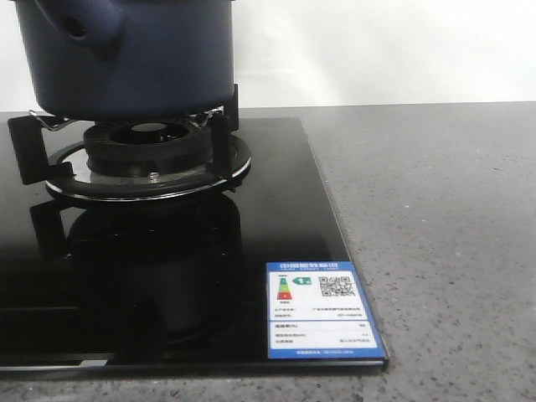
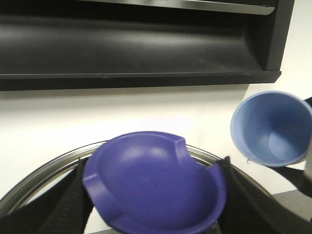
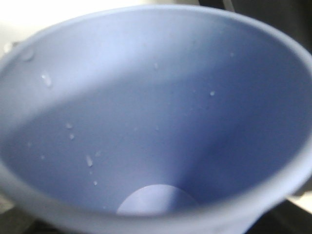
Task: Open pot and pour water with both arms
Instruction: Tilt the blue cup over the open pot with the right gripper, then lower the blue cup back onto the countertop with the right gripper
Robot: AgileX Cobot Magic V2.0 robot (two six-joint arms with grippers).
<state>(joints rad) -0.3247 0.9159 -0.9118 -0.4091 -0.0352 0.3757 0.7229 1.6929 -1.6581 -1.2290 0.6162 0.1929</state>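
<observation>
Left wrist view: L gripper (image 2: 156,217) is clamped on a purple-blue dished piece (image 2: 153,183). Its black fingers (image 2: 68,204) press the piece from both sides. Just beyond the piece curves a steel rim (image 2: 44,170), only an arc of which shows, the rest being cut off at the frame edge. Off to one side, apart from the piece, hangs a pale blue cup (image 2: 270,129), tipped w/ its mouth toward the cam and a drop on its lip. The dark R gripper at the cup's far side is cropped. Farther off are a black hood (image 2: 136,44) and a white wall (image 2: 122,112), w/ open air between piece and wall.

R wrist view is filled by the cup's inside (image 3: 156,122), blurred, w/ droplets on the wall. R gripper is clenched on the cup.

Front view: the pot (image 1: 126,59) sits on the burner (image 1: 151,146), its top cut off by the frame, handle stub (image 1: 79,25) partly seen. Its place rel. to either gripper can't be told. Burner sits on a black glass hob (image 1: 276,209), whose edge meets grey countertop (image 1: 444,251), broad and bare. Label (image 1: 322,310) is at the hob's near corner, text too small to read.

Count: 1 pot, 1 cup, 1 burner, 1 label.
</observation>
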